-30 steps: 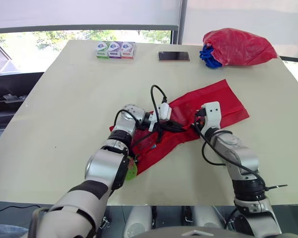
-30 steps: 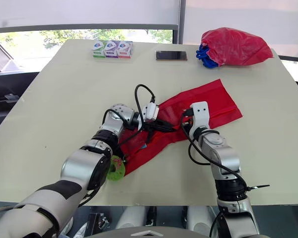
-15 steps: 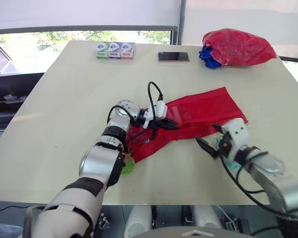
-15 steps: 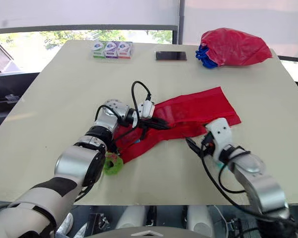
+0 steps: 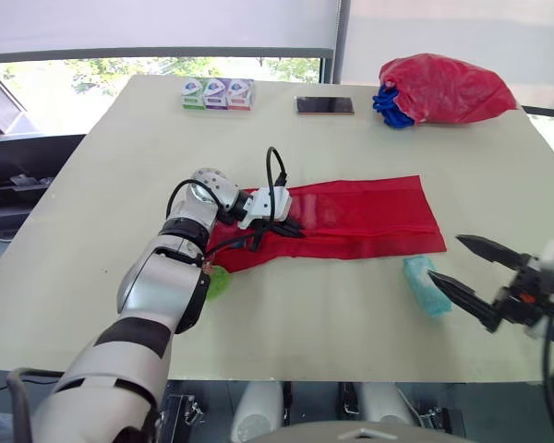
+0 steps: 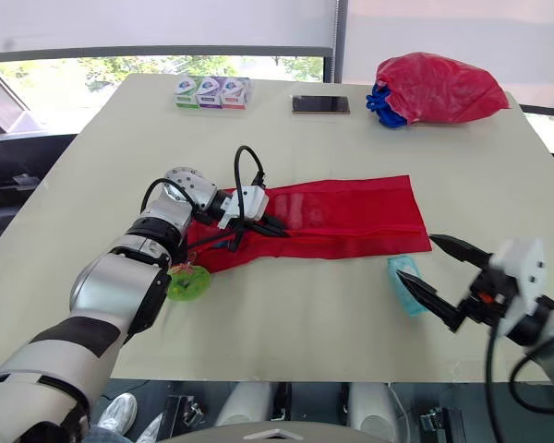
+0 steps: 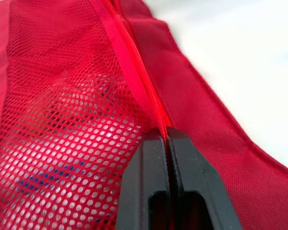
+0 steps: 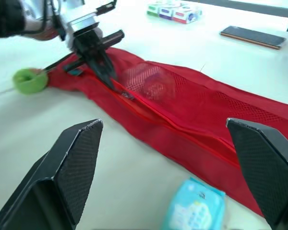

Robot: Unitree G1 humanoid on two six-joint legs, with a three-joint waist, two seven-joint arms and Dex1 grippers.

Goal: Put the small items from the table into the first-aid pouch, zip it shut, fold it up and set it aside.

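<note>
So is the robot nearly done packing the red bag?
Not yet. Something already shows inside the red pouch. The left gripper pinches the zip, and the right gripper is open beside a blue tissue pack. That pack and a green item lie outside, so packing, zipping, folding and setting aside are left.

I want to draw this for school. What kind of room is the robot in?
Probably an office or lab room: a big plain table stands beside wide windows with roller blinds and trees outside, and a phone lies on it.
</note>
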